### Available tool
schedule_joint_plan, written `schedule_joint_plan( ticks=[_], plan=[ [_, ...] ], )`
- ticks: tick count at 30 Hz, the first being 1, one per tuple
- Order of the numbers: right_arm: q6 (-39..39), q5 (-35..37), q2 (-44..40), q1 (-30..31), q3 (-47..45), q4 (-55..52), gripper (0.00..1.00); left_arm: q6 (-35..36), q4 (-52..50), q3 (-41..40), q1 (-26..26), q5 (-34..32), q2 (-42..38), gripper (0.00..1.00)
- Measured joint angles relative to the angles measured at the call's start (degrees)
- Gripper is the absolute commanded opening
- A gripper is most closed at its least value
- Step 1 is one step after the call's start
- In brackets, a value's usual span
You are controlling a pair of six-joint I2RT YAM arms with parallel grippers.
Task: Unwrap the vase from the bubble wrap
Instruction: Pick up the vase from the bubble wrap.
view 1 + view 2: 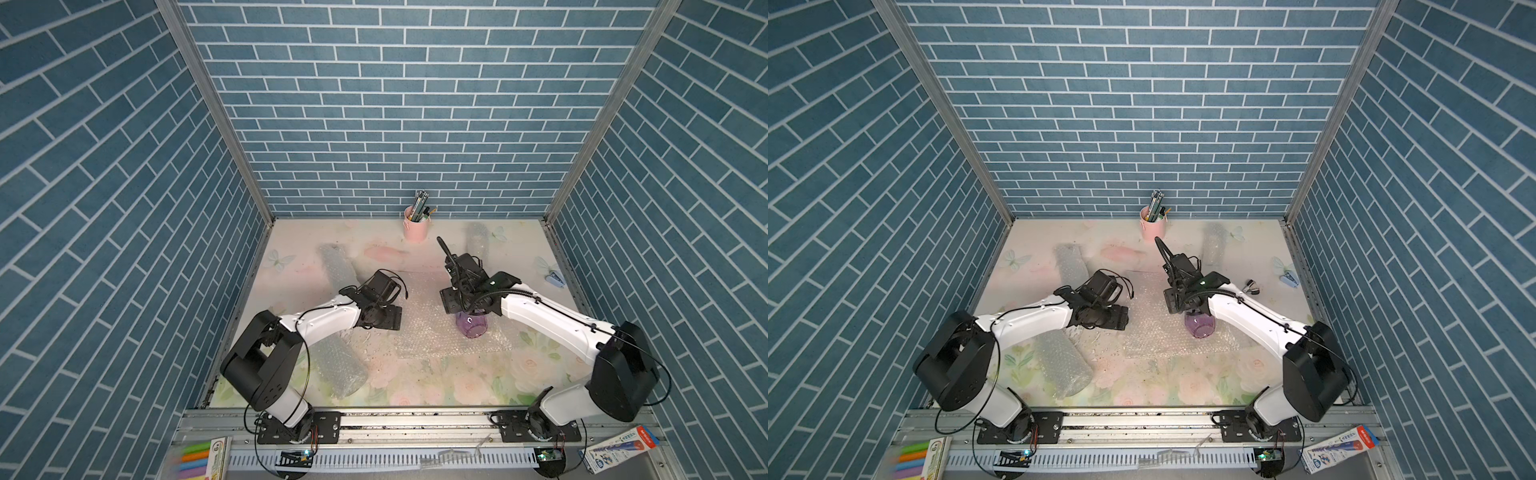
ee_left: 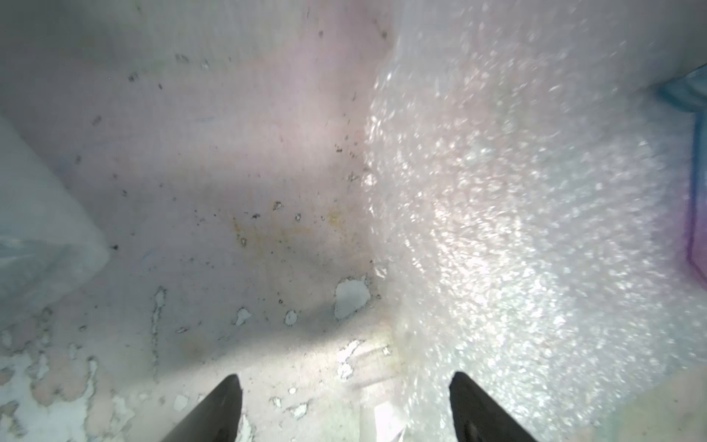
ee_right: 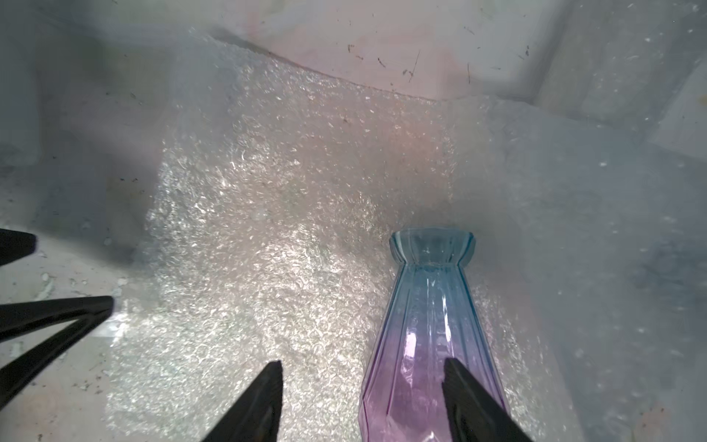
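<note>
Two arms show in both top views, rising from a metal rail (image 1: 415, 417) at the lower edge and bending inward over the table (image 1: 436, 386), a worn floral surface closed in by blue brick-pattern walls (image 1: 395, 124). Left of centre the left gripper (image 1: 384, 320) points down just beside the flattened bubble wrap (image 1: 432, 336). Right of centre the right gripper (image 1: 461, 305) hangs over the vase (image 1: 471, 326), which lies on that sheet with its purple base toward the lower edge. One rolled tube (image 1: 336, 266) lies at the table's upper left, another (image 1: 338, 370) at lower left under the left arm, a third (image 1: 478, 241) at upper right. A pink pen cup (image 1: 1154, 228) stands against the back wall. In the left wrist view the left gripper (image 2: 344, 379) stands wide with nothing between its fingers, above scuffed, chipped table. Bubble wrap (image 2: 516, 229) fills the right half, with a sliver of vase (image 2: 698, 229) at the right edge. In the right wrist view the right gripper (image 3: 361, 363) is spread wide. One finger crosses in front of the vase (image 3: 428, 306), contact unclear, and the other stands clear over the bubble wrap (image 3: 267, 248).
</note>
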Motion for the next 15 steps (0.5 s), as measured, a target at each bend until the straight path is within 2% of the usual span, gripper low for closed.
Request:
schedule_joint_plan(
  ticks=[7, 10, 15],
  plan=[
    [-3.04, -0.11, 7.26, -2.75, 5.86, -3.78, 0.71, 2.71, -6.97, 4.28, 0.04, -2.86, -8.17, 0.96],
    [-4.13, -0.52, 8.74, -4.52, 7.69, -5.38, 0.72, 4.90, -11.45, 8.20, 0.28, -4.66, -12.11, 1.00],
    [-5.16, -1.25, 12.20, -6.14, 11.19, -7.63, 0.73, 9.94, -18.29, 16.37, 0.92, -7.13, -15.08, 1.00]
  ],
)
